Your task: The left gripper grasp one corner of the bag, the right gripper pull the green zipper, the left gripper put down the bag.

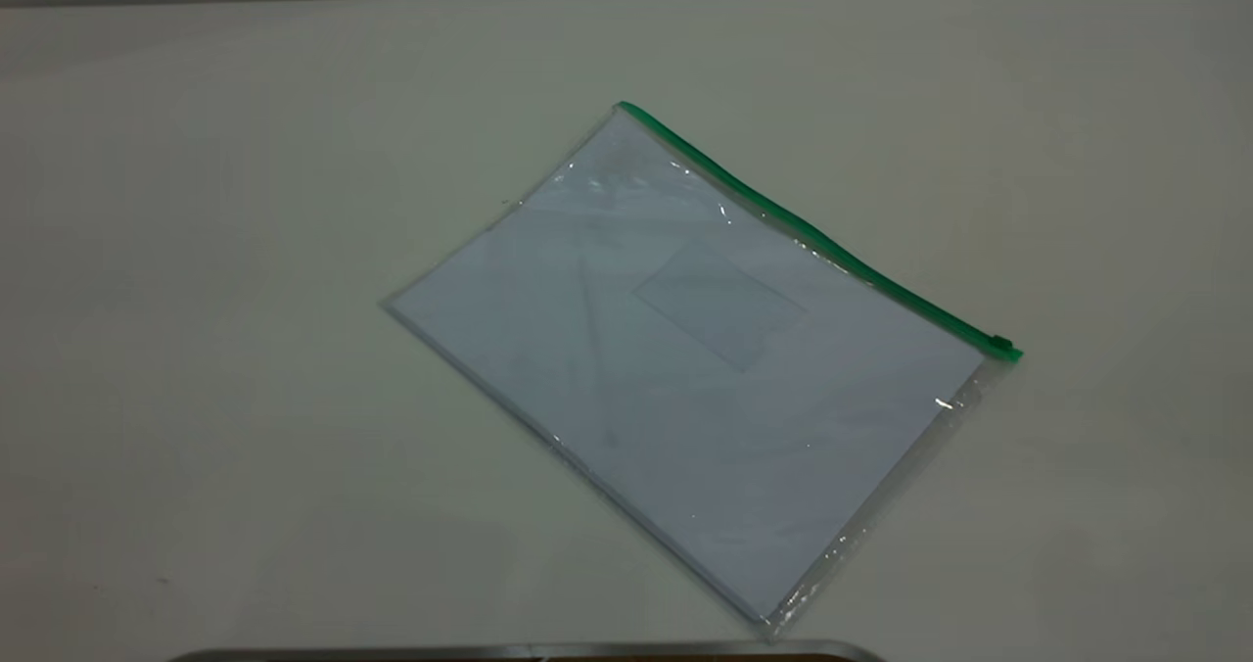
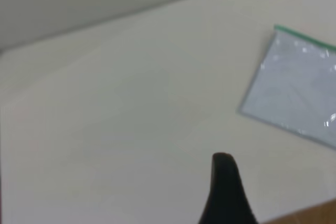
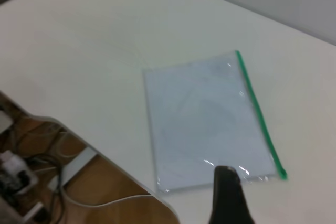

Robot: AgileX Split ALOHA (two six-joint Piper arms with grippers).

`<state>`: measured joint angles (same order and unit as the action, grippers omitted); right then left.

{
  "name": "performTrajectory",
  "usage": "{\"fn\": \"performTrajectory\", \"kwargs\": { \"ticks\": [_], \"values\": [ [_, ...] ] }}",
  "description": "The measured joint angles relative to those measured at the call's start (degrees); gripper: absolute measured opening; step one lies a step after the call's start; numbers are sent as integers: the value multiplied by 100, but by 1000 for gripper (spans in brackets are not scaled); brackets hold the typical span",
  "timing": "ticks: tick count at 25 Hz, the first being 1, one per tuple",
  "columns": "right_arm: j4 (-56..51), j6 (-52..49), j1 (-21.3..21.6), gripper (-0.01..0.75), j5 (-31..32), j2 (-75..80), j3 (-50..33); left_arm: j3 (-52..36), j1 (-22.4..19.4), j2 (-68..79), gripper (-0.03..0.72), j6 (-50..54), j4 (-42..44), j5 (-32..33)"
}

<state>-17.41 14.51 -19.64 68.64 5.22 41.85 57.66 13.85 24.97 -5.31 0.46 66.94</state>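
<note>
Nothing begun; bag [image 1: 685, 368] flat on table [image 1: 245, 251], well ahead of left gripper [image 2: 226, 192]; finger spread cannot be told, nothing held; right gripper [image 3: 227, 195] likewise; next, probably reach a corner.

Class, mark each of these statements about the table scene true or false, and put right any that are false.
1. The bag lies flat on the table. True.
2. The green zipper runs along a short edge of the bag. False: it runs along one long edge.
3. The slider tab sits at the zipper's end nearer the exterior view's right. True.
4. The left gripper is holding a corner of the bag. False: it is apart from the bag, over bare table.
5. White paper shows through the bag. True.
6. The right gripper is clamped on the slider tab. False: the tab lies free.
</note>
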Motion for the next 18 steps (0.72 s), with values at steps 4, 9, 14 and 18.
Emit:
{"fn": "performTrajectory", "kwargs": {
  "ticks": [4, 9, 14, 18],
  "values": [
    [397, -161, 0, 531, 76, -628, -529, -858, 0, -557, 590, 46, -91, 0],
    [869, -329, 0, 531, -98, -643, -1093, -1797, 0, -1022, 590, 46, -152, 0],
    [1078, -266, 0, 531, -297, -643, -1415, -2359, 0, -1255, 590, 46, -339, -28],
    [1099, -266, 0, 531, -336, -643, -1415, -2694, 0, -1261, 590, 41, -531, -53]
  ]
}}
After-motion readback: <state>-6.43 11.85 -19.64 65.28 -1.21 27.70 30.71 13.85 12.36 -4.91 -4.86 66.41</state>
